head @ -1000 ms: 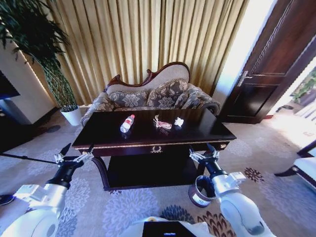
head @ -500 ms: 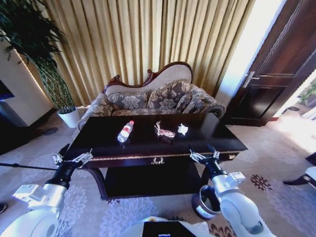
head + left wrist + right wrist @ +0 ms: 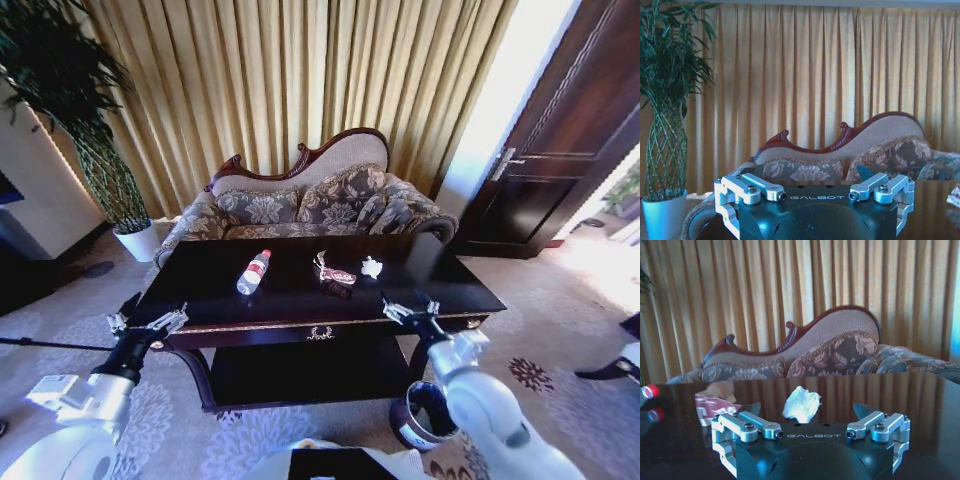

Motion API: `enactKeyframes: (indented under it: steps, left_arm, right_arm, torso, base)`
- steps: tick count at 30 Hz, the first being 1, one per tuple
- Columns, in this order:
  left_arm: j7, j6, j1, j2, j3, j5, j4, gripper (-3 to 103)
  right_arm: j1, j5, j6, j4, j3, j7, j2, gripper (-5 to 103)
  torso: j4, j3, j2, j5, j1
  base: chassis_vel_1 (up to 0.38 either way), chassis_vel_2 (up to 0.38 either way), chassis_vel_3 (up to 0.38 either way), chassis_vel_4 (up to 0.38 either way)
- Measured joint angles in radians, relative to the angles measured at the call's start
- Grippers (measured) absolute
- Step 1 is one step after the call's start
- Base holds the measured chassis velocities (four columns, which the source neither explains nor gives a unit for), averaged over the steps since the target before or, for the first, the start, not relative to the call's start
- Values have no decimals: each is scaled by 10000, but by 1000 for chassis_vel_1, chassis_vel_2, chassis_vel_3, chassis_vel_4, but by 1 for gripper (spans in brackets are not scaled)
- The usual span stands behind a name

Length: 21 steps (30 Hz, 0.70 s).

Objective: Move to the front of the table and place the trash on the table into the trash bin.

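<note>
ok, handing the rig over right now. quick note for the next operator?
Left gripper: open, empty, held high off the table's front left corner.
Right gripper: open, empty, raised at the front right edge, lined up with the paper wad.
Trash is all on the tabletop: bottle lying left of centre, wrapper in the middle, paper wad to its right.
Trash bin stands on the carpet by the table's front right leg, beneath the right arm.
Done: robot is at the front of the table.
Left: all three pieces need picking and binning.
</note>
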Motion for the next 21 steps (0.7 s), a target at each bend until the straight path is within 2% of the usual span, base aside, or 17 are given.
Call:
enactKeyframes:
  steps: [6, 11, 17, 21]
  left_arm:
    - [3, -6, 139, -137, -68, -25, -16, 100]
    - [4, -6, 259, -287, -162, 109, -174, 100]
    - [0, 12, 240, -486, -96, 344, -218, 100]
    - [-11, 182, 163, -577, 3, 430, -226, 100]
  right_arm:
    - [1492, 954, -326, -819, -413, -238, -780, 100]
    - [2980, 1517, -999, -1516, -1535, -382, -1316, 100]
    - [4185, 1574, -1178, -2294, -2565, -433, -1313, 100]
    - [5260, 1602, -1204, -3102, -3339, -440, -1028, 100]
  torso:
    - [4, 1, -2, -2, 7]
    - [-2, -1, 0, 0, 3]
    - [1, 0, -1, -2, 4]
    - [1, 0, -1, -3, 3]
  base:
    - [0, 0, 0, 0]
    - [0, 0, 0, 0]
    - [0, 0, 0, 0]
    - [0, 0, 0, 0]
